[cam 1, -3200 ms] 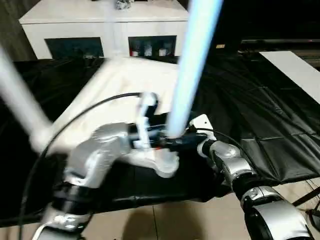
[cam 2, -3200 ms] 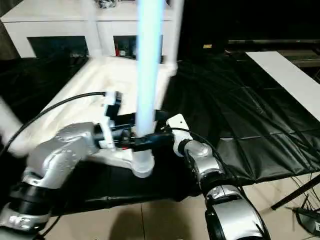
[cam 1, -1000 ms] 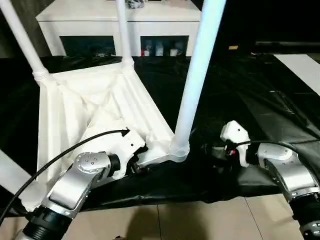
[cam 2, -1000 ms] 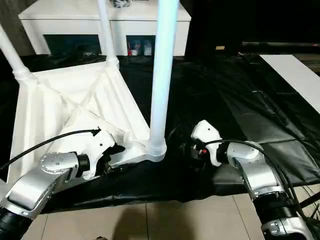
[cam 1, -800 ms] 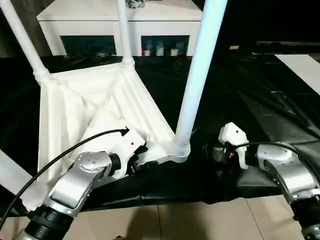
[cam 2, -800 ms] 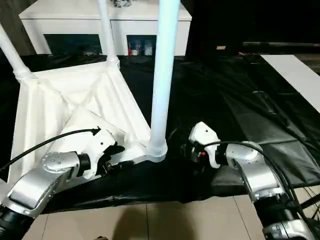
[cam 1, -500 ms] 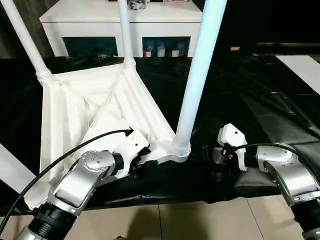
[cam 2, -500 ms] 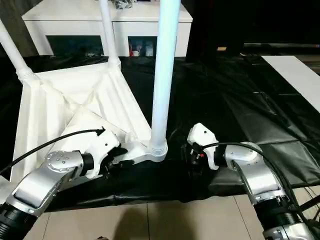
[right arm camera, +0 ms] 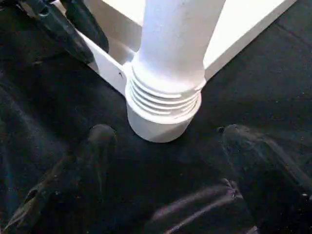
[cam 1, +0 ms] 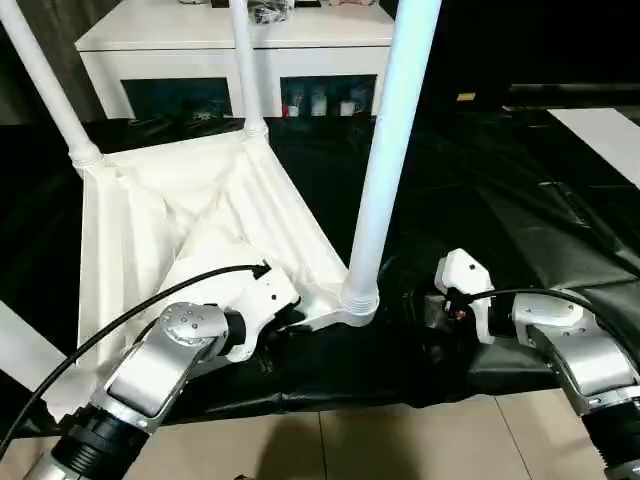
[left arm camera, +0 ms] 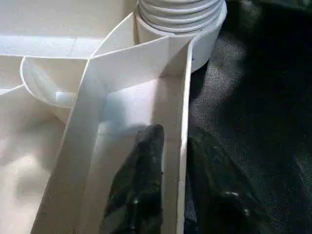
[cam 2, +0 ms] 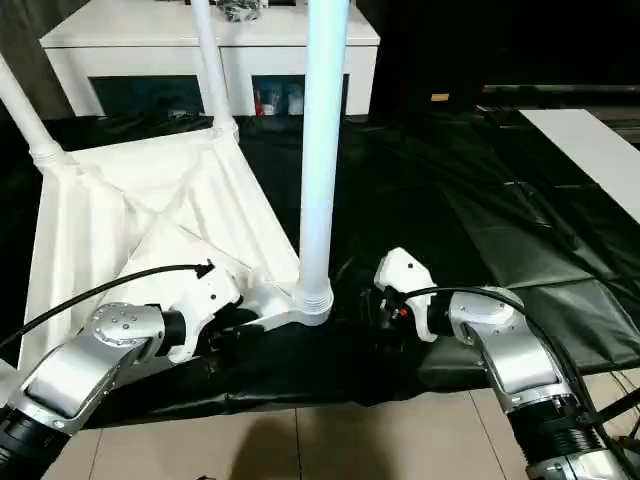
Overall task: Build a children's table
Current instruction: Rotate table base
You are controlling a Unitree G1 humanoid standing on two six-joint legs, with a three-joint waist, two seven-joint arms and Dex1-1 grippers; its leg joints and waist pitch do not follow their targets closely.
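Note:
The children's table lies upside down on a black cloth, its white ribbed tabletop [cam 1: 170,220] facing up. A tapered white leg [cam 1: 390,150] stands in the near corner socket [cam 1: 358,305], and two more legs [cam 1: 243,60] rise from the far corners. My left gripper [cam 1: 290,322] reaches the near rim beside that socket. In the left wrist view its black fingers [left arm camera: 144,180] straddle the thin rim wall [left arm camera: 184,146], shut on it. My right gripper [right arm camera: 170,161] hovers open just right of the socket, one finger [right arm camera: 97,141] on each side of the leg's ribbed base [right arm camera: 163,105], touching nothing.
A white cabinet with glass doors [cam 1: 230,40] stands behind the table. The black cloth [cam 1: 500,200] covers the ground to the right, where a white board [cam 1: 600,130] lies. Beige floor tiles [cam 1: 400,440] run along the front edge.
The left gripper's fingers have closed in on the tabletop's rim. The right gripper stays open by the socket. The picture has shifted a little.

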